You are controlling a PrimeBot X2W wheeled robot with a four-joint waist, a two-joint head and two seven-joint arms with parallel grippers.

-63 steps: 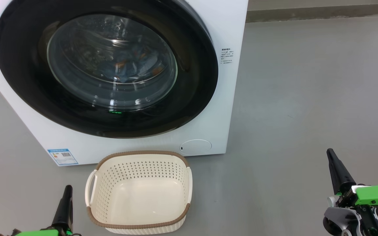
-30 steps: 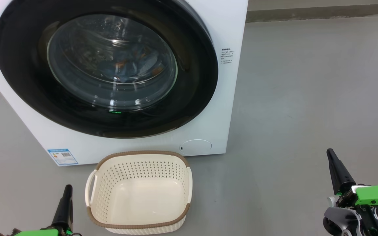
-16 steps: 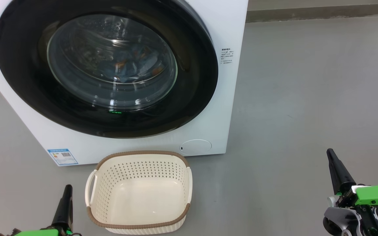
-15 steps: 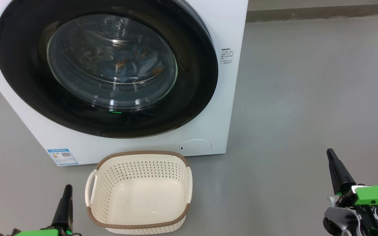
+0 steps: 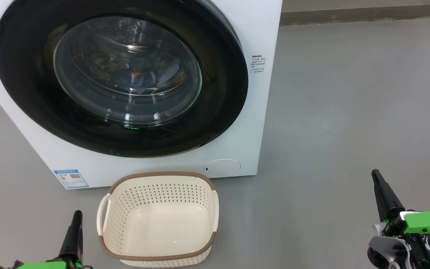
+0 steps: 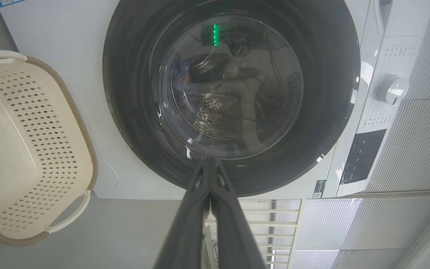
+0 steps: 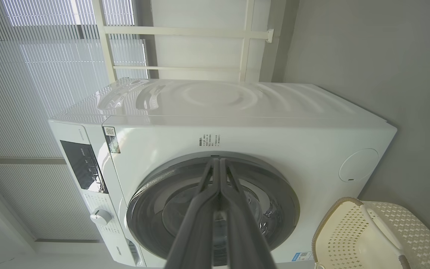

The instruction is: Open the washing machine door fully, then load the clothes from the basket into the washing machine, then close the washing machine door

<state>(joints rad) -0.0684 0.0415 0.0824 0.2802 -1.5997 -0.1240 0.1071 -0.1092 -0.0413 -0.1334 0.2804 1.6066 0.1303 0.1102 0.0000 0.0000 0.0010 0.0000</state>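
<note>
The washing machine (image 5: 259,33) stands ahead with its door (image 5: 222,123) closed flat against the front. Behind the glass bowl lie the clothes (image 5: 151,76), blue fabric with orange marks. On the floor before the machine sits the basket (image 5: 159,218), with nothing in it. My left gripper (image 5: 77,213) is shut at the lower left, just left of the basket. My right gripper (image 5: 375,172) is shut at the lower right, well clear of basket and machine. In the left wrist view my left gripper (image 6: 209,161) points at the door (image 6: 133,74). In the right wrist view my right gripper (image 7: 217,160) points at the machine (image 7: 237,130).
Grey floor (image 5: 349,93) stretches open to the machine's right. A blue label sticker (image 5: 71,178) and a round filter cap (image 5: 222,167) sit low on the machine's front. Window blinds (image 7: 32,74) and a white rail (image 7: 185,31) stand behind the machine.
</note>
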